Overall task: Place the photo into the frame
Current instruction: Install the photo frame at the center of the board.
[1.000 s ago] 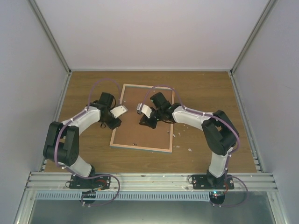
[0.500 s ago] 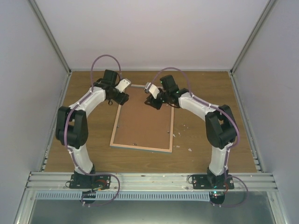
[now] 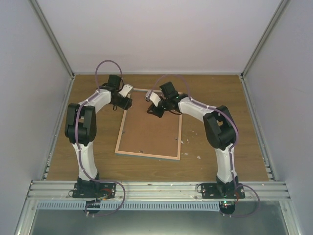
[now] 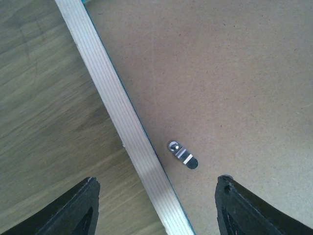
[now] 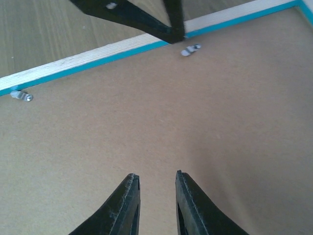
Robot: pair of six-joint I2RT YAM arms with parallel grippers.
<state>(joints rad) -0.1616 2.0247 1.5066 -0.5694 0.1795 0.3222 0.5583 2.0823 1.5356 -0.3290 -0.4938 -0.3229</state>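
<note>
Frame (image 3: 149, 132) is lying face down on the wood-grain table (image 3: 215, 98), reaching toward the far edge; flat brown fibreboard back (image 5: 171, 122) is facing up, with a pale ribbed wood rim (image 4: 127, 127) and a thin teal line along it; a little shiny metal clip (image 4: 183, 154) sits on the back just inside the left rim; left gripper (image 4: 156, 178) hangs over that rim near the far-left corner, black fingers spread wide, holding nothing; right gripper (image 5: 155, 175) is above the far part of the back, fingers a narrow gap apart, also empty
</note>
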